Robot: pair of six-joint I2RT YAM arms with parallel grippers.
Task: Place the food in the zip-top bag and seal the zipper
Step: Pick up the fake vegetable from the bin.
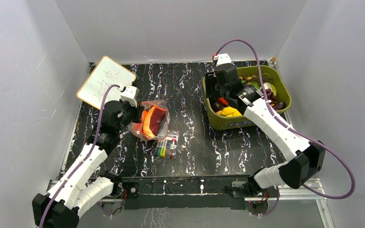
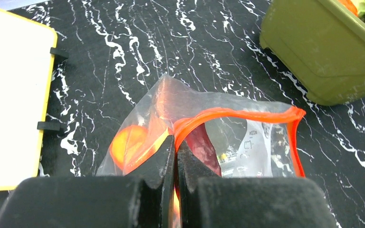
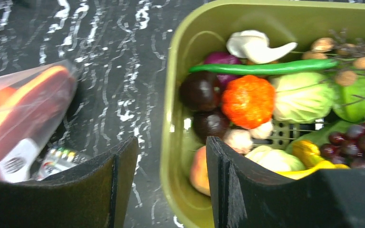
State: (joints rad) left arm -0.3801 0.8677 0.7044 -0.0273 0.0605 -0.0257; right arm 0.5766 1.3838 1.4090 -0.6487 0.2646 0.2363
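Seeing the green bin (image 1: pixel 240 124) in the table's (image 1: pixel 190 95) far right corner full of food (image 3: pixel 248 100), my right gripper (image 3: pixel 171 142) hanging open over its left wall, and the zip-top bag (image 1: pixel 148 121) left of centre with my left gripper (image 2: pixel 175 142) clamped on its zipper (image 2: pixel 247 114).

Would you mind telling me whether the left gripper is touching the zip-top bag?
Touching. The left wrist view shows the left gripper shut on the zip-top bag at its red-orange zipper.

Whiteboard (image 1: pixel 106 82): scrawl too small to read. Zip-top bag (image 2: pixel 237 137): contents smeared behind crinkled plastic. Green bin (image 3: pixel 190 52): right side cut off in right wrist view.
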